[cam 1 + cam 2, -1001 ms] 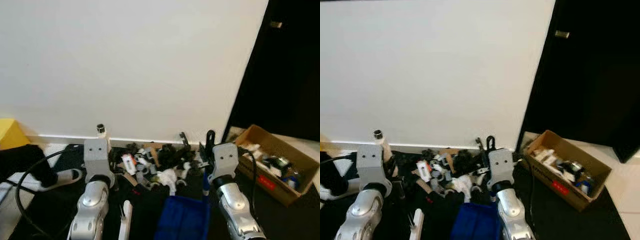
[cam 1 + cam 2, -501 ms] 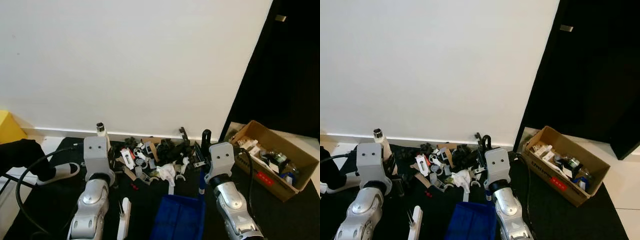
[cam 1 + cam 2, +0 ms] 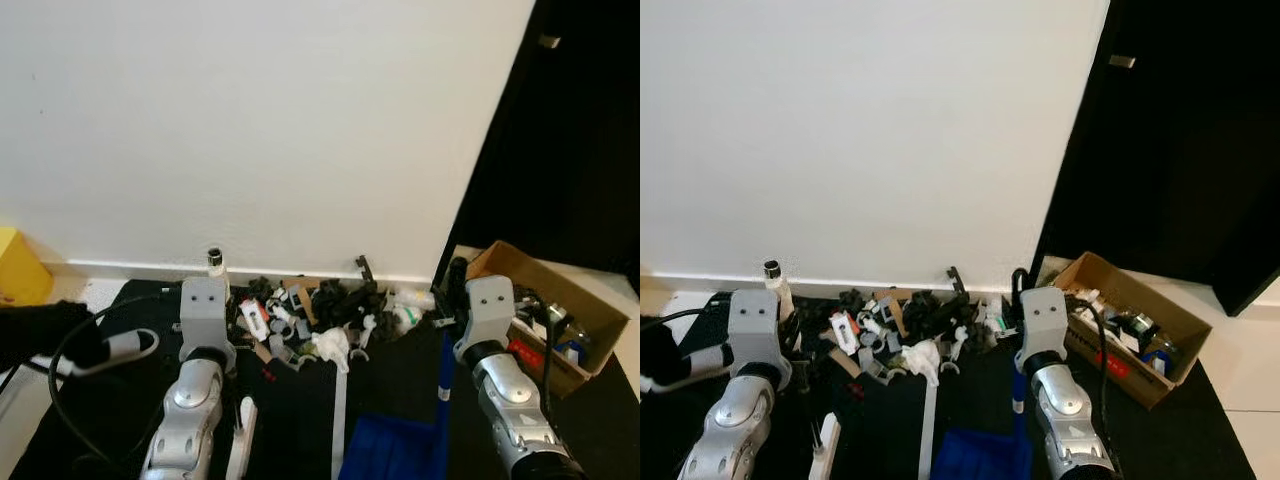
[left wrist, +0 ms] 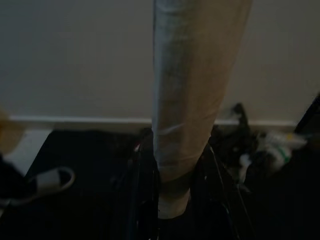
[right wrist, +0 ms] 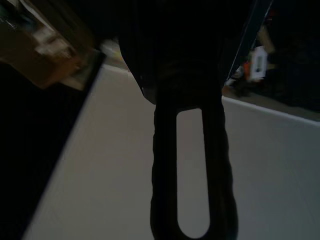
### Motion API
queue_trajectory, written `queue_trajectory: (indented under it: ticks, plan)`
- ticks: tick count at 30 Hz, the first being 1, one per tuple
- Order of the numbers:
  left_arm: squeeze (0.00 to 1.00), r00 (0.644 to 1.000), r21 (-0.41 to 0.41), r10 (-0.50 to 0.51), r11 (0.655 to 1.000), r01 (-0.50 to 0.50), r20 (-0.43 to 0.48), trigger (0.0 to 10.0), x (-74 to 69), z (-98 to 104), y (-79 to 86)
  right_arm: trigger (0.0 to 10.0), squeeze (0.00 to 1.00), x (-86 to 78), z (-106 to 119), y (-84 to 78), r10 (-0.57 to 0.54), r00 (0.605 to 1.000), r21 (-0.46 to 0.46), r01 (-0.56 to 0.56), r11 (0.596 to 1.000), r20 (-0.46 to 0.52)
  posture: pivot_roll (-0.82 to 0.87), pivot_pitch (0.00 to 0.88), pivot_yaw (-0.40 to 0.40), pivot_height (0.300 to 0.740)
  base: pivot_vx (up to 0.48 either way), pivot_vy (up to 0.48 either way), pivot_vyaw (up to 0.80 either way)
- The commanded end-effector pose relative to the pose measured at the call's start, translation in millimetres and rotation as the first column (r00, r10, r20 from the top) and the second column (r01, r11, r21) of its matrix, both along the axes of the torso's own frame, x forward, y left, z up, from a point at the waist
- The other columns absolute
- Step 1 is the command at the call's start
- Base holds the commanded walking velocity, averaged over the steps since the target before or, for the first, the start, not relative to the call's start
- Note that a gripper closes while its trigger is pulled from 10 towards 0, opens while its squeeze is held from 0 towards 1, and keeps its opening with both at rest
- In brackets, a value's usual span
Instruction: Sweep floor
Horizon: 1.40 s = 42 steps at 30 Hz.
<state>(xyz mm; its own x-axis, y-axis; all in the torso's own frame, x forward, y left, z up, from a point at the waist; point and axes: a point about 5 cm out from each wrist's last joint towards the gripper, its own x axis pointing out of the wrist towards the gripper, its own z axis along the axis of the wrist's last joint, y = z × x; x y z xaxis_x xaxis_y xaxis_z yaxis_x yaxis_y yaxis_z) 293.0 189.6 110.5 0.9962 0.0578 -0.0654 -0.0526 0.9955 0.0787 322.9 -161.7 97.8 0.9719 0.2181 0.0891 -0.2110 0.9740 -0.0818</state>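
left claw (image 4: 172, 200) closed on a pale broom handle (image 4: 192, 90), upright, near the white wall (image 3: 260, 130). right claw (image 5: 192, 100) gripping a black looped handle (image 5: 191, 170) atop the blue dustpan (image 3: 395, 450). ahead of and between both claws, heaped against the baseboard on the black floor (image 3: 290, 400): a debris pile (image 3: 320, 315). beyond the right claw, off to its right: a cardboard box (image 3: 550, 300) of odds and ends.
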Motion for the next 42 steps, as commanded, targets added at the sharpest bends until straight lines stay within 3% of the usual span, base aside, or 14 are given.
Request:
queue_trajectory:
  ticks: [1,6,11,23,42]
  plan:
    - [0.00,0.999,-0.018,-0.025,1.000,0.025,0.030,10.0,3.5,12,-2.6,10.0,0.00,7.7,21,-6.9,0.000,0.998,0.023,-0.001,1.000,0.071,0.07,0.134,0.034,0.740,0.000,0.000,0.00]
    - [0.00,0.995,-0.073,-0.069,0.995,0.074,0.074,10.0,3.7,24,-8.9,10.0,0.00,9.9,37,-10.9,-0.002,0.990,0.040,-0.003,0.999,0.138,0.07,0.135,0.034,0.740,0.000,0.000,0.00]
    - [0.00,0.995,-0.058,-0.062,0.996,0.067,0.083,10.0,0.2,27,-6.5,10.0,0.00,6.6,48,-6.4,-0.008,0.981,0.080,-0.008,0.997,0.195,0.07,0.130,0.033,0.740,0.000,0.000,0.00]
    - [0.00,0.996,-0.026,-0.060,0.998,0.062,0.072,10.0,-7.2,25,3.6,10.0,0.00,-1.0,40,8.9,-0.003,0.985,0.123,-0.019,0.992,0.174,0.07,0.124,0.037,0.740,0.000,0.000,0.00]
    - [0.00,0.995,-0.030,-0.051,0.998,0.053,0.080,10.0,-3.1,27,1.4,10.0,0.00,-0.2,36,4.5,-0.023,0.988,0.098,0.008,0.995,0.151,0.07,0.118,0.039,0.740,0.427,0.000,0.00]
